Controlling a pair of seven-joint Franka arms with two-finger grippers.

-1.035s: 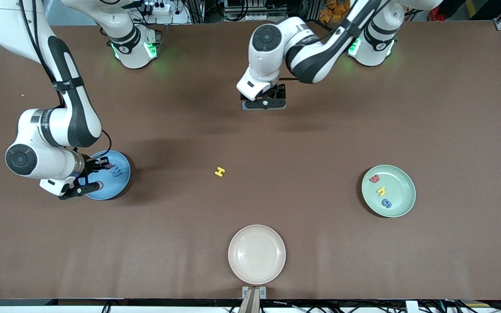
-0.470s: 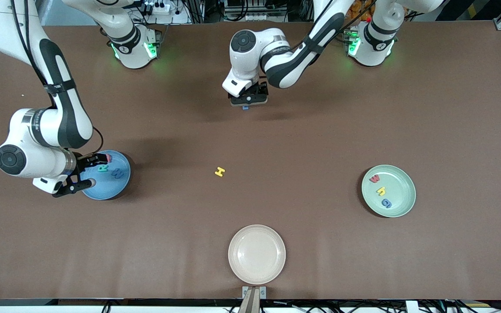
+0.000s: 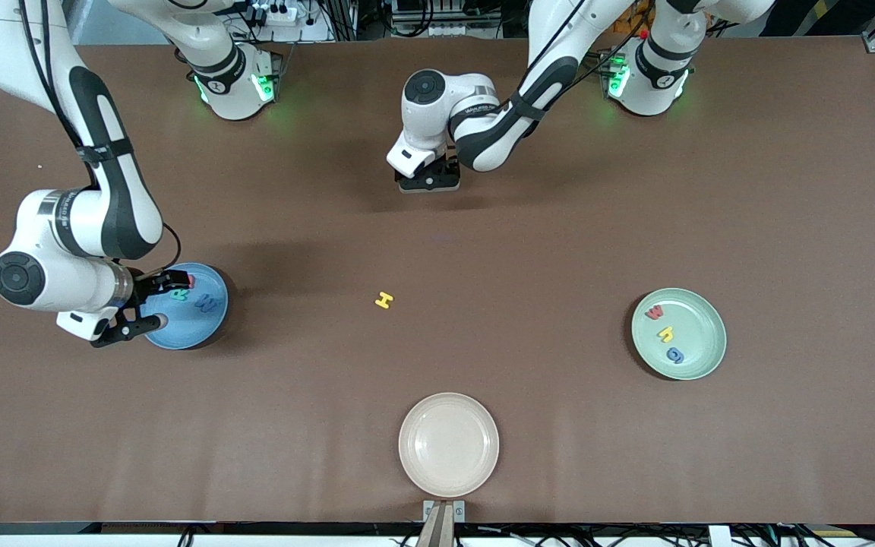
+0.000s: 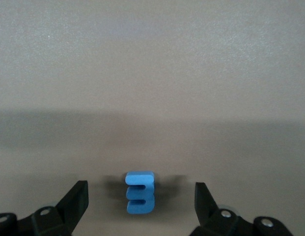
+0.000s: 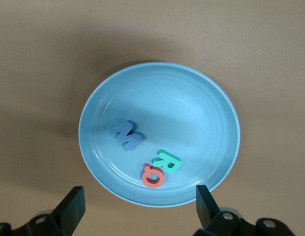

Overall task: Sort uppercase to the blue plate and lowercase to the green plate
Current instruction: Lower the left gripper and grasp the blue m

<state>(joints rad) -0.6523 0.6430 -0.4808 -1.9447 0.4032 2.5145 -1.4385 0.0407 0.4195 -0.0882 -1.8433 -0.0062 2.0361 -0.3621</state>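
A small blue m (image 4: 140,191) lies flat on the table between the open fingers of my left gripper (image 4: 141,187). That gripper (image 3: 428,182) hangs low over the table's middle, near the bases, and hides the m in the front view. My right gripper (image 3: 164,304) stands open and empty over the edge of the blue plate (image 3: 194,328). In the right wrist view that plate (image 5: 191,113) holds a blue M (image 5: 126,135), a teal R (image 5: 167,162) and a red Q (image 5: 153,175). A yellow H (image 3: 383,300) lies mid-table. The green plate (image 3: 699,334) holds a red w (image 3: 655,311), a yellow h (image 3: 665,333) and a blue g (image 3: 675,354).
A cream plate (image 3: 449,444) sits near the table's front edge, nearer to the front camera than the yellow H. The right arm's elbow (image 3: 35,277) hangs beside the blue plate at that end of the table.
My right gripper opened and let the teal R drop into the blue plate. My left gripper moved toward the right arm's end and came down around the blue m.
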